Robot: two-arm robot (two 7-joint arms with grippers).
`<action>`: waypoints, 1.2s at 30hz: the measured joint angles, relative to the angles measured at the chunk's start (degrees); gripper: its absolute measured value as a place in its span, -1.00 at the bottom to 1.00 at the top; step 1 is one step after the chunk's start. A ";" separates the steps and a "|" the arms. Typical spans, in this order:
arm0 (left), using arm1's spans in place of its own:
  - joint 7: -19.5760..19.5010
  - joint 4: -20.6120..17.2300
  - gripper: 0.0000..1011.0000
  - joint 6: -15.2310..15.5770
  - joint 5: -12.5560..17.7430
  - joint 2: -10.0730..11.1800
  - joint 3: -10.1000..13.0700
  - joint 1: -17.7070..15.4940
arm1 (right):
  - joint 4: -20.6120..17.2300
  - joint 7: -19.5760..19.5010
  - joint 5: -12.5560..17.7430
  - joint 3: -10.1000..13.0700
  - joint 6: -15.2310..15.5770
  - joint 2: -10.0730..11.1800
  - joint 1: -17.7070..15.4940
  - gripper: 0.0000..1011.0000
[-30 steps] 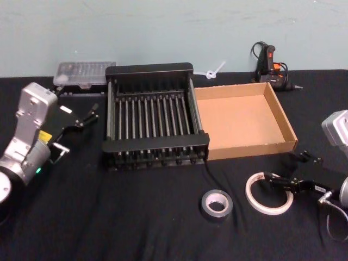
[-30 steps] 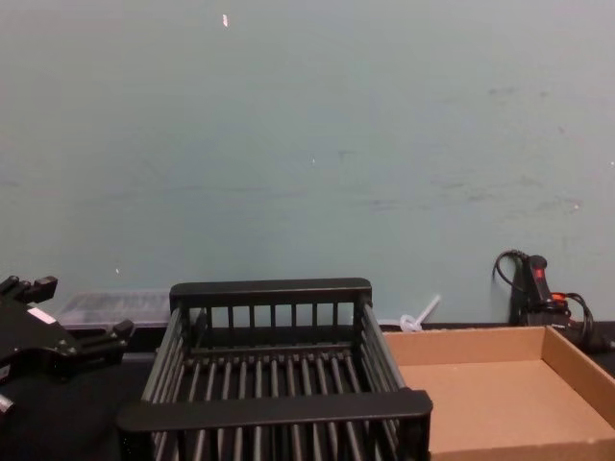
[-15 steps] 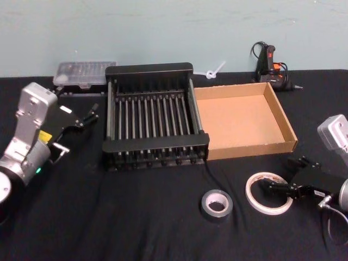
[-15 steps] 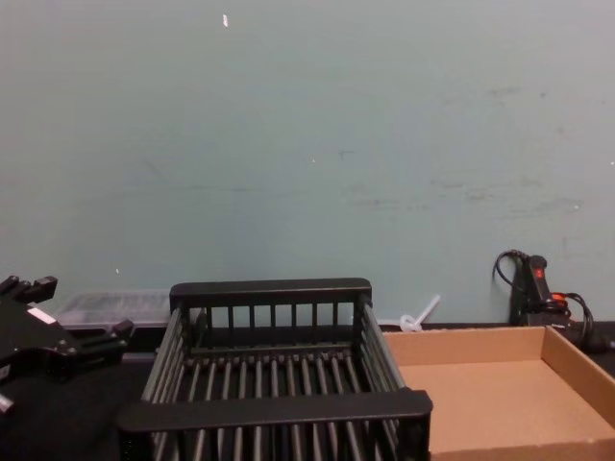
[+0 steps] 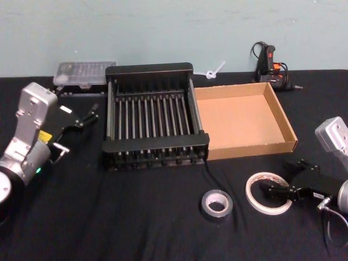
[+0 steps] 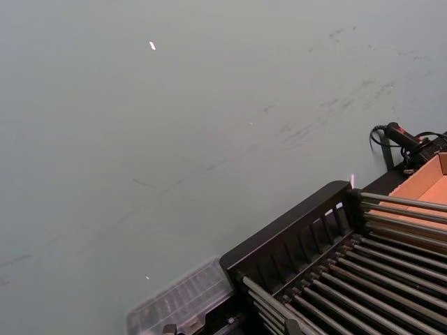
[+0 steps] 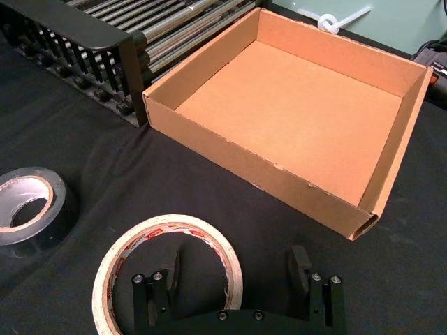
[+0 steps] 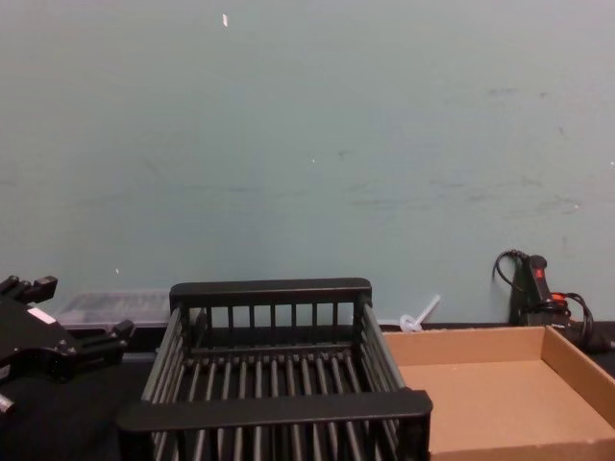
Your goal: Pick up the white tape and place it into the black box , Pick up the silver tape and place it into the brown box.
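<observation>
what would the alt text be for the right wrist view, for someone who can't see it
The right gripper, open, straddles one side of the white tape lying flat on the black table, one finger inside the ring and one outside. The silver tape lies beside it; beyond sit the empty brown box and a corner of the black box.

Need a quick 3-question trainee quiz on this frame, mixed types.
1. True or false: the white tape already lies in the black box.
2. Which roll lies nearer the right hand: A) white tape, B) silver tape?
3. Fill in: the brown box stands directly beside the ___ box.

Key: 1. False, it lies on the table with the open right hand at it. 2. A. 3. black.
</observation>
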 joint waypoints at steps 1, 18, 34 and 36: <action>0.00 0.00 0.98 0.00 0.00 0.00 0.00 0.00 | 0.05 0.01 -0.01 0.00 0.03 -0.03 0.00 0.98; 0.00 0.00 0.98 0.00 0.00 0.00 0.00 0.00 | 0.54 1.31 -0.03 -0.21 -0.76 -0.22 0.32 0.98; 0.00 0.00 0.98 0.00 0.00 0.00 0.00 0.00 | 1.38 1.90 0.56 -0.99 -0.71 -0.27 0.90 0.98; 0.00 0.00 0.98 0.00 0.00 0.00 0.00 0.00 | 1.48 1.95 0.67 -1.05 -0.71 -0.25 0.95 0.98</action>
